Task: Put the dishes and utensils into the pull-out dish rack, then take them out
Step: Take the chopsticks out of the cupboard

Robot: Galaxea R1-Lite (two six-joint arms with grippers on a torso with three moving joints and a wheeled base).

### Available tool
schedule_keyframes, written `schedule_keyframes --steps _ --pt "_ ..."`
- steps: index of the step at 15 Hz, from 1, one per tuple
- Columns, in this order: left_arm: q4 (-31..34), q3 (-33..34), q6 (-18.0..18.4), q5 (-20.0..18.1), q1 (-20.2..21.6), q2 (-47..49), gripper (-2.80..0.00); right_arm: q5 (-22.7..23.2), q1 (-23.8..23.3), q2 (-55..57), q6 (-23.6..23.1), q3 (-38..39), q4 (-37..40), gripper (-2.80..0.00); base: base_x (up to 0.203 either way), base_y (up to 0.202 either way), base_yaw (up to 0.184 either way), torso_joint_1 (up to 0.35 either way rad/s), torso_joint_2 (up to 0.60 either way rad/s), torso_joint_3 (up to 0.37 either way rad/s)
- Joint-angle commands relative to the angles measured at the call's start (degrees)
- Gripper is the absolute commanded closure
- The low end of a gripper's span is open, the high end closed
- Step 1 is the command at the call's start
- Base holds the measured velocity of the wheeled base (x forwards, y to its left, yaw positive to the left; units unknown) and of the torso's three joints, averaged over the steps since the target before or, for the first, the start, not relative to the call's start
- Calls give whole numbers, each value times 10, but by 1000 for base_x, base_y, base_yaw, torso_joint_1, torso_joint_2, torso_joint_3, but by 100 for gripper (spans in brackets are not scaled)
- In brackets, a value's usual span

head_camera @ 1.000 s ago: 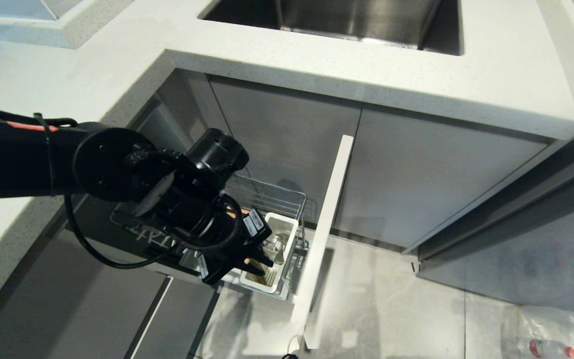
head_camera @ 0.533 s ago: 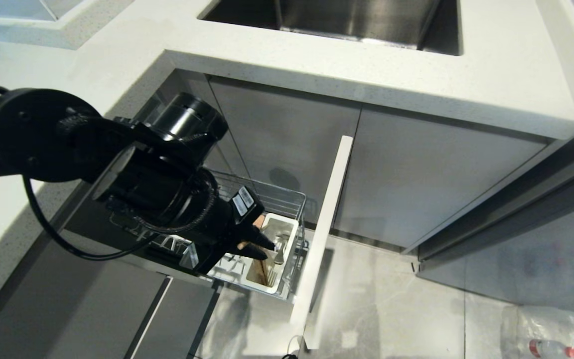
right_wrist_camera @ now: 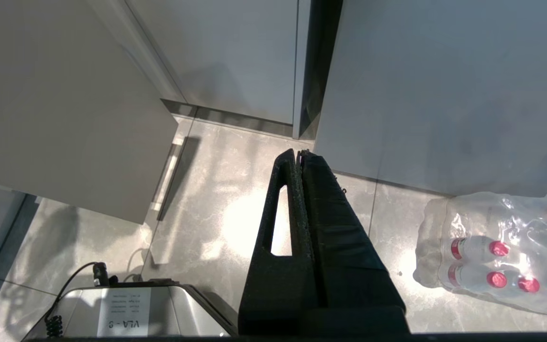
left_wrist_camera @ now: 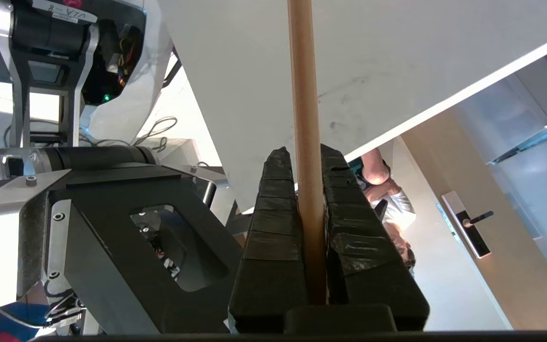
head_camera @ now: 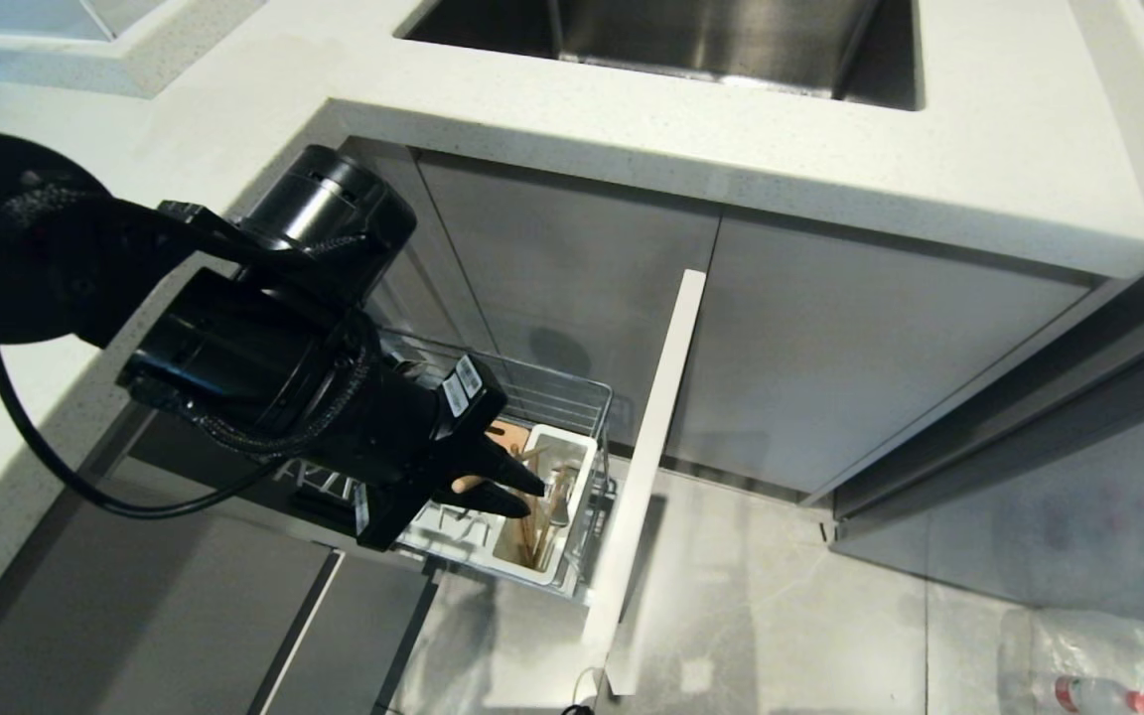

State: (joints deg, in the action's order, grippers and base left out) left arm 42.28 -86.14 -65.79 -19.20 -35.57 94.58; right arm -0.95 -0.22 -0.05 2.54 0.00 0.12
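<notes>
Left wrist view: our left gripper (left_wrist_camera: 309, 159) clamps a light, stiff, smooth wooden chopstick (left_wrist_camera: 306, 118) partway along its length, seemingly over the white cutlery box (head_camera: 547, 516); our right gripper (right_wrist_camera: 300, 154) hangs closed, empty

Worktop (head_camera: 830, 149): pale speckled stone, matt. Sink (head_camera: 691, 40): brushed steel with a dull sheen. Dish rack (head_camera: 552, 402): bright chrome wire; its cutlery box (head_camera: 572, 452) is smooth white plastic. Chopstick (left_wrist_camera: 304, 118): you see plain light-brown wood, smooth, unvarnished. Left tool (left_wrist_camera: 307, 156): black, matt, ridged rubbery pads. Floor (head_camera: 781, 616): polished grey marbled tile. Water bottles (right_wrist_camera: 492, 251): glossy clear plastic wrap.
</notes>
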Motion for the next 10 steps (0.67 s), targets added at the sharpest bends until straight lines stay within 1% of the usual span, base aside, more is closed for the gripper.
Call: schedule_keyframes --steps 1,5,7,8,10 --pt "3 -2 -5 0 0 -10 0 0 0 0 0 1 1 0 0 0 0 0 0 0" --pt "9 -8 -5 2 -5 -45 0 0 0 0 0 1 1 0 0 0 0 0 0 0" --pt "29 -26 -3 6 -10 -68 0 0 0 0 0 1 0 0 0 0 0 0 0 0" --pt "32 -29 -2 13 -16 -85 0 0 0 0 0 1 0 0 0 0 0 0 0 0" --pt "34 -39 -1 46 -36 -118 0 0 0 0 0 1 0 0 0 0 0 0 0 0"
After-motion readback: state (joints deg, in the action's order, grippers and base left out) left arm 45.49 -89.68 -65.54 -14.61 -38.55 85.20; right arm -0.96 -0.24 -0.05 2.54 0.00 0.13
